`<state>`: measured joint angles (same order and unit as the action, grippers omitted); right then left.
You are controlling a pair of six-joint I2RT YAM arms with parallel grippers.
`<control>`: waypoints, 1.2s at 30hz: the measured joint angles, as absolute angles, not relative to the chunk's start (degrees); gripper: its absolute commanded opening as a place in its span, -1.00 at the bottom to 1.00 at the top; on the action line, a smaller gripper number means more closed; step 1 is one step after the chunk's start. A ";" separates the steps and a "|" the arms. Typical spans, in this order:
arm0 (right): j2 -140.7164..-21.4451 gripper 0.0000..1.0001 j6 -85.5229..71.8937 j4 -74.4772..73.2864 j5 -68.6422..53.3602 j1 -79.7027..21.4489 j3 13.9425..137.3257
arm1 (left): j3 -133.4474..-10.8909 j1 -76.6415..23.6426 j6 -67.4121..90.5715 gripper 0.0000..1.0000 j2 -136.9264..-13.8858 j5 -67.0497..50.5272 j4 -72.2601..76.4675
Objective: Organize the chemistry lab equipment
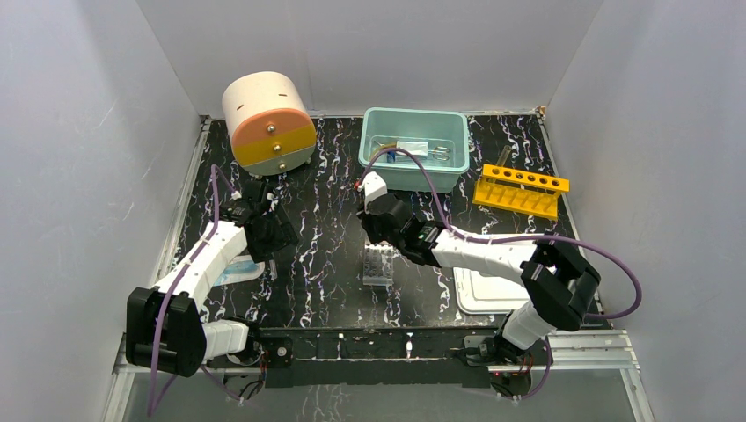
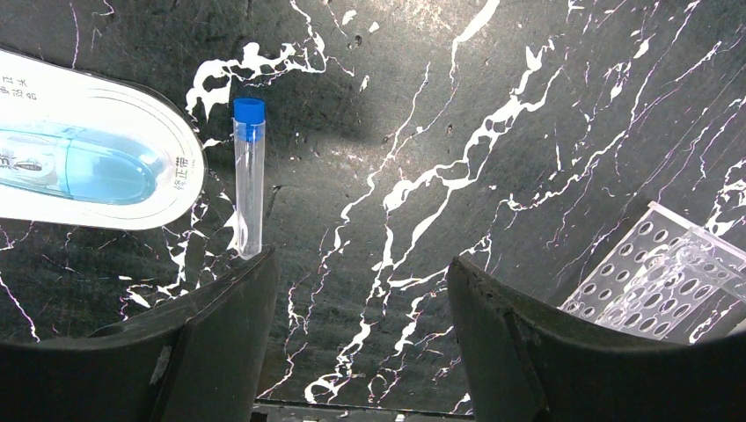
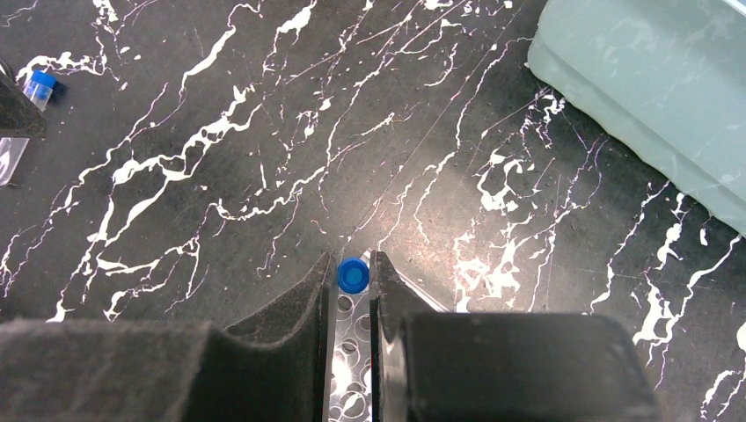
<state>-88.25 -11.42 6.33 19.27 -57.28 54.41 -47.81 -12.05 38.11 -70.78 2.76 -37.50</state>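
My right gripper [image 3: 352,265] is shut on a thin clear tube with a blue cap [image 3: 354,275], held upright over the clear well plate [image 3: 349,352]. In the top view that gripper [image 1: 381,236] sits just behind the plate [image 1: 378,265]. My left gripper [image 2: 361,264] is open and empty above the bare table. A second blue-capped tube [image 2: 249,176] lies flat just beyond its left fingertip [image 2: 251,272]. The well plate's corner [image 2: 669,281] shows at the right of the left wrist view. The left gripper [image 1: 268,236] is at the table's left.
A teal bin [image 1: 413,163] holding several small items stands at the back. A yellow holed rack [image 1: 519,190] is to its right, a cream-and-orange drum [image 1: 268,123] at back left. A white tray [image 1: 488,290] lies front right. A blister pack [image 2: 79,167] lies by the left gripper.
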 measured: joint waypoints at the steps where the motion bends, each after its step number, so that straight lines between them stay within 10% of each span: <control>1: -88.25 -0.67 -11.38 6.33 19.31 -57.28 54.39 | -47.81 -12.05 38.11 0.36 -70.81 2.76 -37.50; 36: -93.30 -0.69 -8.56 24.77 14.70 -55.13 47.31 | -47.79 -10.98 38.19 0.36 -70.89 4.03 -39.18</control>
